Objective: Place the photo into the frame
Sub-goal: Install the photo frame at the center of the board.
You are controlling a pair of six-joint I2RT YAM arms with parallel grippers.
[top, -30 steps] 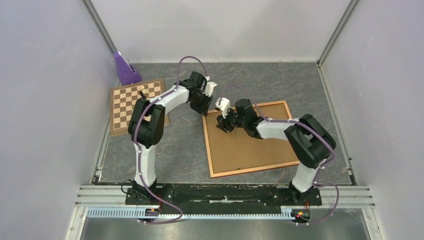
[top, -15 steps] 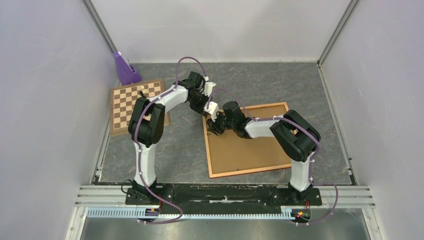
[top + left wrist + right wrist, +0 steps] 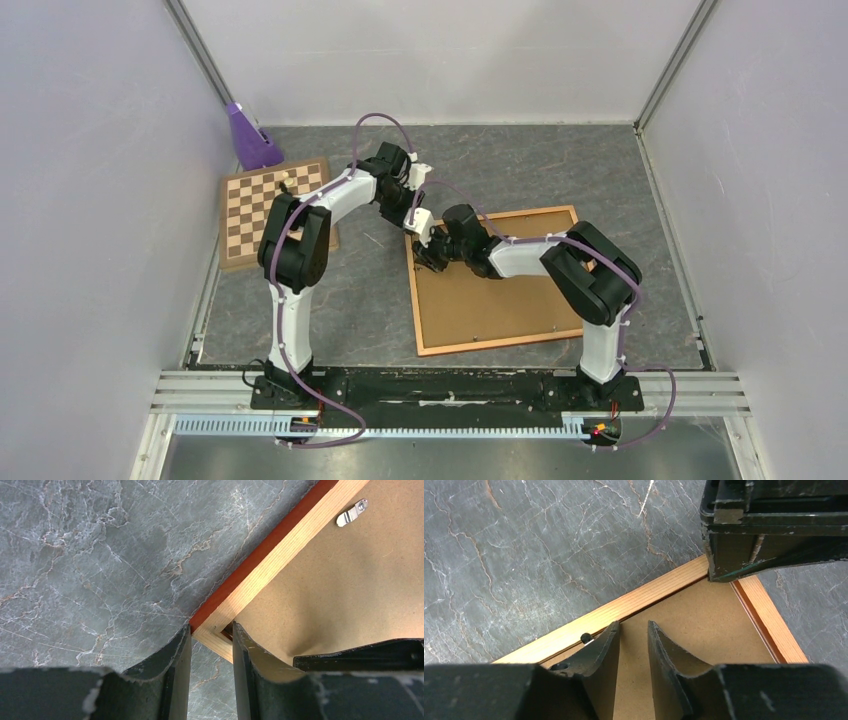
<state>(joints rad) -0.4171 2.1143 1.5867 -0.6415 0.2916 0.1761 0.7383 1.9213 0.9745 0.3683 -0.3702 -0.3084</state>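
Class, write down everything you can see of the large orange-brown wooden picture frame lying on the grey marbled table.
The frame is a large rectangle of thin rails, orange-brown outside and pale bare wood on the back. It lies back up, slightly skewed, on the grey marbled table. A brown hardboard backing panel fills it, with a small metal clip. The left gripper seems to pinch its far-left corner.
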